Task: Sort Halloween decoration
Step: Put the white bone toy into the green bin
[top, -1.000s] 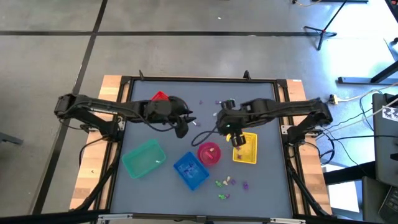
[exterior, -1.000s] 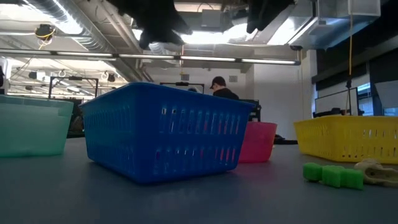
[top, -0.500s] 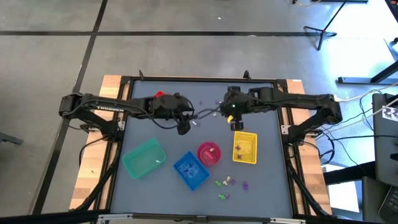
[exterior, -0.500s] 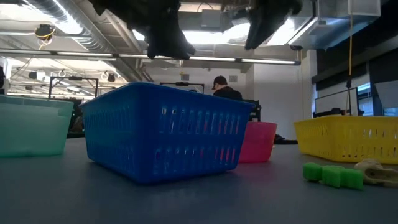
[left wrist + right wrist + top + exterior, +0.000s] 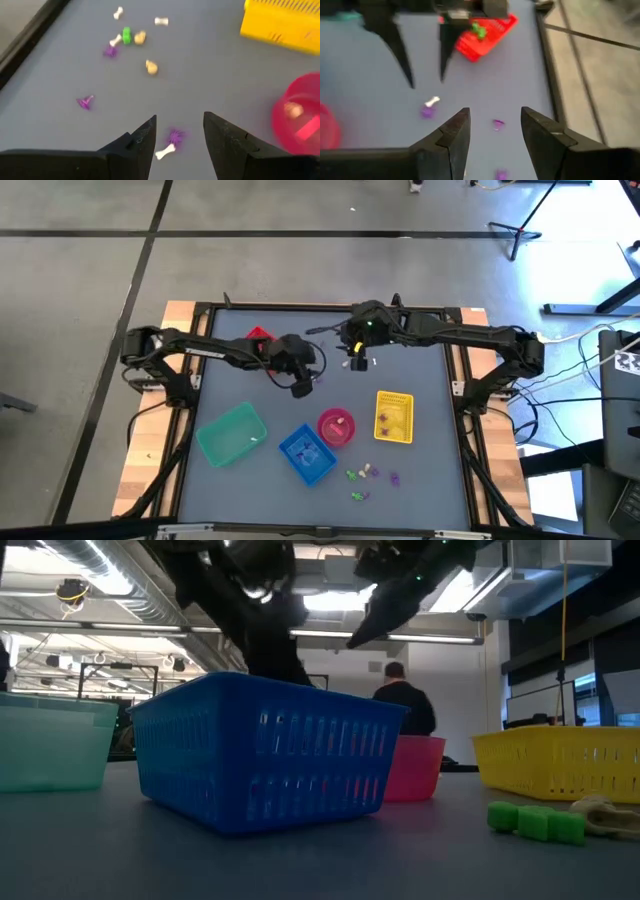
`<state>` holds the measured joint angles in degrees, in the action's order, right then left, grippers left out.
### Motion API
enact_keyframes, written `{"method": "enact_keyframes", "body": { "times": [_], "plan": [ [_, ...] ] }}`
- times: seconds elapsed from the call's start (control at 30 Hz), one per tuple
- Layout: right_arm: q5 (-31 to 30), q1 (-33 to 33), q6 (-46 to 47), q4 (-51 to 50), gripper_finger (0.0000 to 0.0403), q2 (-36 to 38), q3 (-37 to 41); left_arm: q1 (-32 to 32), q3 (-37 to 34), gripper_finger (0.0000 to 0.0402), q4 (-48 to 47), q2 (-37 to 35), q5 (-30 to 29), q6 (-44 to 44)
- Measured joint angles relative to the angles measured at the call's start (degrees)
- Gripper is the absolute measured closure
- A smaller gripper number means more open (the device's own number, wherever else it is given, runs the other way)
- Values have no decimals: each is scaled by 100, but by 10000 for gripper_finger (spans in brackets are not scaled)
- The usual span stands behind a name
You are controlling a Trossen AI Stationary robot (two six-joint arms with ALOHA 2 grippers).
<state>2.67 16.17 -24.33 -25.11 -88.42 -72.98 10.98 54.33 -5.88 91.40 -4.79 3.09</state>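
I note the white bone lies flat, long axis toward two o'clock; left gripper and right gripper gape empty.

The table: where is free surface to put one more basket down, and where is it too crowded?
Bare mat lies between the teal basket and the table's near edge, and between the yellow basket and the right rail. It is crowded at the far middle, where both open grippers, left and right, hang over scattered trinkets.
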Motion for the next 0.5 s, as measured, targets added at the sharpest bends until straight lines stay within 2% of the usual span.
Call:
{"method": "enact_keyframes", "body": {
  "times": [0.27, 0.5],
  "plan": [
    [211, 0, 35, 433, 229, -255, -5, 146, -4, 254, -108, 692, -19, -590],
    [261, 0, 50, 544, 229, -386, 1, 350, -7, 254, -49, 870, -14, -1373]
  ]
}}
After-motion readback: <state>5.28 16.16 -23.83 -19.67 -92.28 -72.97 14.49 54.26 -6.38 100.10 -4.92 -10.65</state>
